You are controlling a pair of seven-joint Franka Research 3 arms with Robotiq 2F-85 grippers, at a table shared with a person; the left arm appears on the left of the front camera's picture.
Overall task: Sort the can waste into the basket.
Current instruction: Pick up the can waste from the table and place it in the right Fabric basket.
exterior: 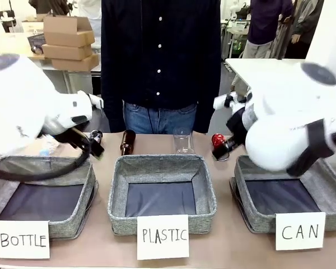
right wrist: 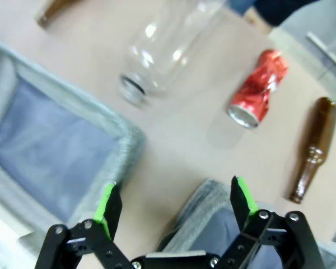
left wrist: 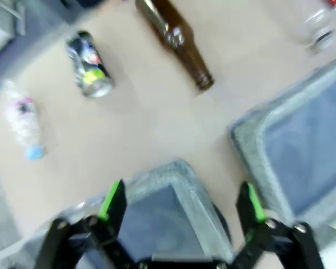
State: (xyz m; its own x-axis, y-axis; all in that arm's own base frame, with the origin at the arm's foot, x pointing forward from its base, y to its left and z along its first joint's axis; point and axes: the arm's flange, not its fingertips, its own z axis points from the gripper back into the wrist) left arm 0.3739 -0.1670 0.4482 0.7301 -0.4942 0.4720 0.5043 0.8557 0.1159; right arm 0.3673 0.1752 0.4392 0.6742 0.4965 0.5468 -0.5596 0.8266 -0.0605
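At the near right corner of the table [exterior: 224,235] sits the CAN basket [exterior: 261,223], its visible lining bare. Both arms hang over the baskets, the left gripper [left wrist: 182,190] and right gripper [right wrist: 173,188] each spread wide and holding nothing. Toward the far edge, the dented red can [right wrist: 256,88] lies between a clear plastic bottle [right wrist: 168,47] and a brown glass bottle [right wrist: 311,147]. The black-blue can [left wrist: 88,64] lies toward the far left corner. A loose aim could catch a bottle, and the crumpled metal may slip.
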